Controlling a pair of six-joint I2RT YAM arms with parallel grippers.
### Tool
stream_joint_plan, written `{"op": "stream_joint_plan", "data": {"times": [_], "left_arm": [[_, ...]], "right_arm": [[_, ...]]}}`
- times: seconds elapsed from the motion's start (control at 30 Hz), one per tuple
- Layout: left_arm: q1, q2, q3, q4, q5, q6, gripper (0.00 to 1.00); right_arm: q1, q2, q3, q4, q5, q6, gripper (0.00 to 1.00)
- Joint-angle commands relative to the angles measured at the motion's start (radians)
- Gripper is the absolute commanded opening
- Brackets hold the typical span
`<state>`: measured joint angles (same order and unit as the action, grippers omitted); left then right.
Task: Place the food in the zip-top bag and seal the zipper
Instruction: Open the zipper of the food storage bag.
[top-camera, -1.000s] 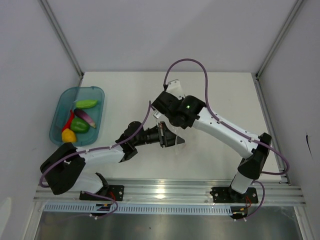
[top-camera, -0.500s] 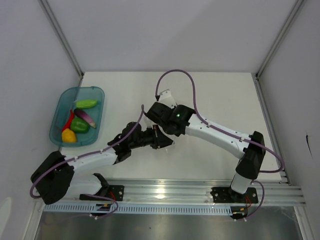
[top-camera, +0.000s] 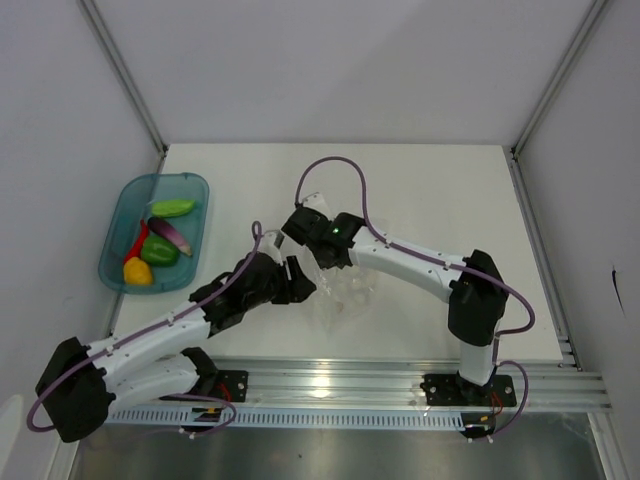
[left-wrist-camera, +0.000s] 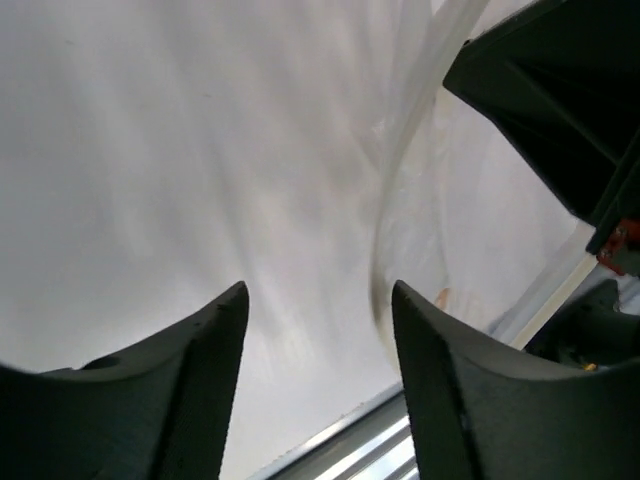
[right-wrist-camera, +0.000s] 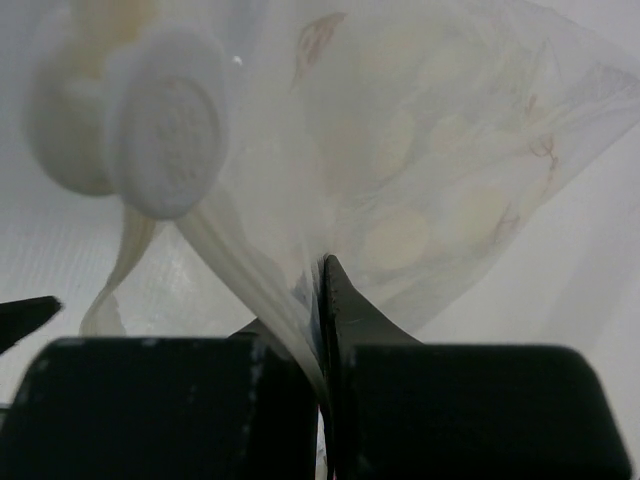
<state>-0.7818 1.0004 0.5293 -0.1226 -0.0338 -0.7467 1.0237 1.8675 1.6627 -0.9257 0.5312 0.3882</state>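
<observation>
White table (top-camera: 430, 190), zip-top bag (top-camera: 350, 293) barely visible

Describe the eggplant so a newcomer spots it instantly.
Find the teal tray at the left edge of the table in the top view. Inside, the eggplant lies mid-tray between two green vegetables. It alone is purple, with a slim, tapering shape.

From my console I counted one teal translucent plastic tray (top-camera: 196, 181), two green toy vegetables (top-camera: 172, 207) (top-camera: 160, 251), one purple toy eggplant (top-camera: 170, 234), one red toy chili (top-camera: 137, 241), one yellow toy pepper (top-camera: 138, 271) and one clear white-dotted plastic zip-top bag (top-camera: 350, 290).
</observation>
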Motion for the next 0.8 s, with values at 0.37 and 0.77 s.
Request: {"op": "stream_joint_plan", "data": {"times": [0.37,0.77], "left_arm": [[0.222,-0.284,0.184,-0.412,-0.313,0.055,0.99],[0.676,-0.013,0.422,-0.511,-0.314,0.066,1.00]], "right_arm": [[-0.126,0.013,0.071,0.083,-0.221,-0.077,0.00],[-0.163,-0.007,0.054,0.091,-0.303,-0.107,0.00]]}}
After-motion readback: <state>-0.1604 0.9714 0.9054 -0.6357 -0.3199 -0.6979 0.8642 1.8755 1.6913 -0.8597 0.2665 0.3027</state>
